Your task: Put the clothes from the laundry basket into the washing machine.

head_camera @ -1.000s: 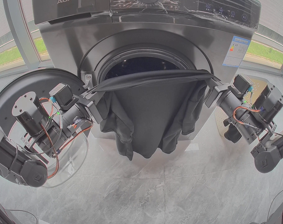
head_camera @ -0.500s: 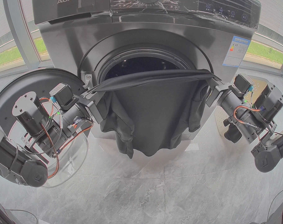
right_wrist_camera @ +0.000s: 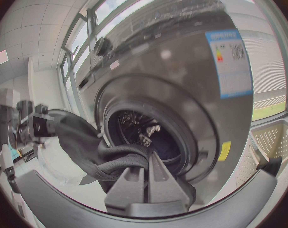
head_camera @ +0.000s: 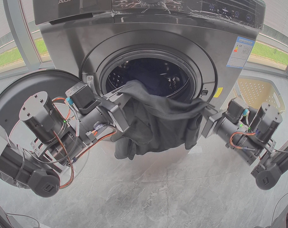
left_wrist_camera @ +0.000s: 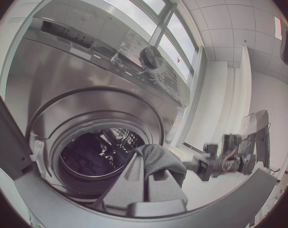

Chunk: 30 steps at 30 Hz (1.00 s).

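Note:
A dark grey garment hangs between my two grippers in front of the washing machine. My left gripper is shut on one end of it, at the left rim of the round drum opening. My right gripper is shut on the other end, low at the right of the opening. The cloth sags between them and bunches below the opening. The left wrist view has grey cloth pinched at the fingertips. In the right wrist view, twisted folds of the garment run from the shut fingers towards my left gripper.
The washer door stands swung open at the left, behind my left arm. A beige perforated laundry basket sits on the floor to the right of the machine, behind my right arm. Dark clothing lies inside the drum. Grey tiled floor stretches in front.
Both grippers moved inward and towards the drum, the right one also lower. The garment, stretched taut across the opening before, now sags and bunches, uncovering the drum.

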### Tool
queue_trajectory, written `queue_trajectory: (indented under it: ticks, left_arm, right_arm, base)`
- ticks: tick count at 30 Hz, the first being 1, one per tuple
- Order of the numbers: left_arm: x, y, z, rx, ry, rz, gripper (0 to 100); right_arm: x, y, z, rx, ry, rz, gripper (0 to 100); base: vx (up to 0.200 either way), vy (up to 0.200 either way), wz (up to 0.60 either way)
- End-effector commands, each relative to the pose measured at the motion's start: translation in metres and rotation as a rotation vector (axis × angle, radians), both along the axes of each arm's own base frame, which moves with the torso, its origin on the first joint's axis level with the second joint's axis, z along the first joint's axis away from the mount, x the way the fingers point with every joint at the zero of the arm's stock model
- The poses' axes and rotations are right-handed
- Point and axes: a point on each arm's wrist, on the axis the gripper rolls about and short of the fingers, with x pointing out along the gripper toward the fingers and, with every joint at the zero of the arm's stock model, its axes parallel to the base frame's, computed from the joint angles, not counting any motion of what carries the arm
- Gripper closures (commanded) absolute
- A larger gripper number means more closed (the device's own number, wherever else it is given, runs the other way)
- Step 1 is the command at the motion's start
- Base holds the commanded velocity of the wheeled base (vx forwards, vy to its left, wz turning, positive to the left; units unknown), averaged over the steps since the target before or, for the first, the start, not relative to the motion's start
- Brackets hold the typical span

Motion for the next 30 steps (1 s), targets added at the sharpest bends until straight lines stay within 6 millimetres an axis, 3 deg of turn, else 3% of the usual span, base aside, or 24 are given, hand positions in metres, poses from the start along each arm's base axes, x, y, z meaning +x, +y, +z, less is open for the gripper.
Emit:
queue_trajectory:
  ticks: [1, 6, 15, 23, 30]
  left_arm:
    - [0.008, -0.016, 0.006, -0.023, -0.023, -0.021, 100]
    - [0.017, -0.02, 0.013, -0.045, -0.04, 0.005, 100]
    - [0.017, -0.022, 0.011, -0.039, -0.033, 0.001, 100]
    - [0.008, -0.027, 0.014, -0.045, -0.038, -0.022, 100]
    - [0.004, -0.026, 0.02, -0.055, -0.055, -0.029, 100]
  right_arm:
    - [-0.009, 0.01, -0.046, -0.104, 0.152, 0.063, 0]
    - [-0.03, 0.012, -0.075, -0.192, 0.255, 0.117, 0]
    - [-0.041, 0.015, -0.091, -0.249, 0.302, 0.198, 0]
    - [0.006, 0.049, -0.079, -0.161, 0.173, 0.175, 0]
    - [0.036, 0.071, -0.091, -0.152, 0.146, 0.168, 0]
  base:
    - [0.0, 0.0, 0.0]
    - [0.0, 0.0, 0.0]
    - [0.0, 0.0, 0.0]
    - [0.0, 0.0, 0.0]
    - [0.0, 0.0, 0.0]
